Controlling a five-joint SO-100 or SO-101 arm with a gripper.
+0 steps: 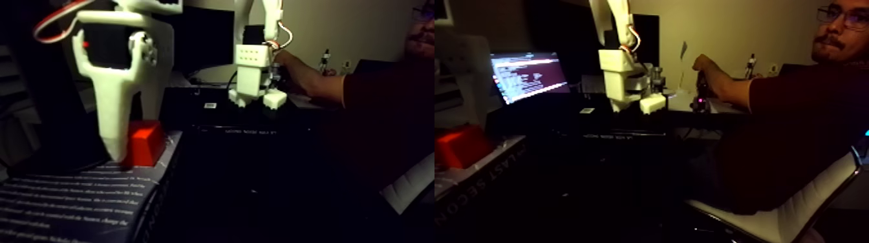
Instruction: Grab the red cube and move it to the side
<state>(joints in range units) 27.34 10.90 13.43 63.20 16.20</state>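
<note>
The red cube [143,143] sits on a dark book cover with white print [64,207], at the left of the fixed view's left half. It shows again at the left edge of the right half, as the cube [459,147]. My white gripper [134,137] hangs over it from above. The long front finger [115,129] comes down along the cube's left face, its tip at the book. The broader rear jaw stands behind and above the cube. The dim light hides whether the jaws press on the cube.
A person [776,97] sits at the right, one hand [701,77] on a device on the desk. A lit laptop screen [527,76] and the arm's white base [255,71] stand behind. A white chair [795,213] is at the lower right.
</note>
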